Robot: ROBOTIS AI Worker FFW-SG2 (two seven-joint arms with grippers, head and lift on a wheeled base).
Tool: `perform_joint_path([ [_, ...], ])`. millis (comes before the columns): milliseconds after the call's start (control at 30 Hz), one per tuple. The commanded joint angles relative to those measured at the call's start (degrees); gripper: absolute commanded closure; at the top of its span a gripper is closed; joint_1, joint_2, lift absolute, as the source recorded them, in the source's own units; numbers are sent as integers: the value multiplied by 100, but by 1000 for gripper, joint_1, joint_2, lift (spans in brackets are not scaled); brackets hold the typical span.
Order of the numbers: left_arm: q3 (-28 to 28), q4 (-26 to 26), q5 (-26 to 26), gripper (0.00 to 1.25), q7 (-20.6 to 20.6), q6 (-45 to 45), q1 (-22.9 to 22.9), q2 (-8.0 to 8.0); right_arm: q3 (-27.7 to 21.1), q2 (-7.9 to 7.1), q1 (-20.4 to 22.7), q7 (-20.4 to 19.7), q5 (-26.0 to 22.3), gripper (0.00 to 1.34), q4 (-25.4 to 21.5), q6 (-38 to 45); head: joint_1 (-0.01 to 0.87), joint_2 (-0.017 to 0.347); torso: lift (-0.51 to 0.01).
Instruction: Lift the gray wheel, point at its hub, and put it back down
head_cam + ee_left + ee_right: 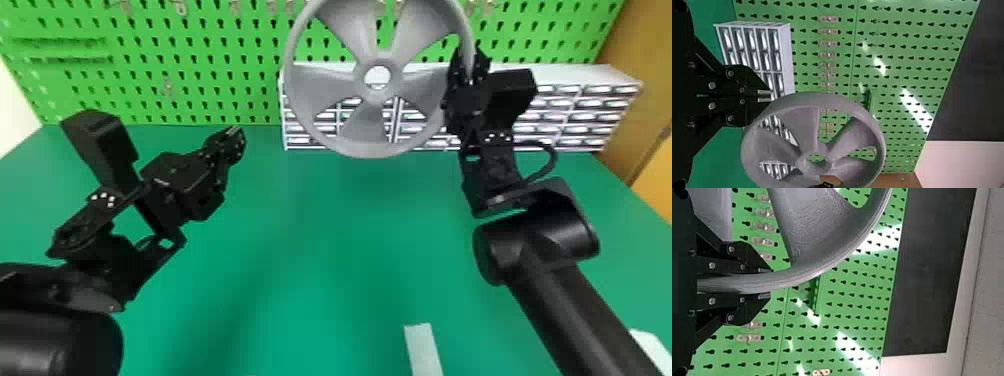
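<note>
Pointing stage, as judged: the gray wheel (pixel 367 122) is held above the tabletop (pixel 320 250) by the right gripper (pixel 766 282), jaws clamped on its rim (pixel 370 151), while the left gripper (pixel 235 132), jaws together, should next aim at the hub (pixel 377 96) before lowering.

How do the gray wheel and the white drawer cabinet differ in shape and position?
The gray wheel is round and spoked; the white drawer cabinet is boxy, with many drawers. The wheel is raised in the right gripper; the cabinet stands on the table. Both are before the green pegboard.
</note>
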Motion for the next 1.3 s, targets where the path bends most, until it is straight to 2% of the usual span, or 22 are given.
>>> perform_joint_path([
  [0,-199,7,-148,1219,16,51,-190,-1,78,32,-49,0,-18,1326,82,-1,692,48,-88],
  [100,-401,16,-421,1219,25,77,-357,-18,139,49,-101,0,-27,1326,144,-1,692,48,-88],
  [200,-603,42,-623,1219,219,68,-480,-18,192,49,-119,0,-18,1326,179,-1,692,48,-88],
  [633,-1052,447,-702,1219,843,-81,-796,-18,456,76,-172,0,-9,1326,258,-10,692,48,-88],
  [1067,-1975,772,-640,1219,1651,-239,-1288,114,588,102,-198,0,8,1326,337,-27,692,48,-88],
  [1267,-2405,833,-570,1219,2205,-336,-1482,158,640,111,-216,0,17,1326,372,-36,692,48,-88],
])
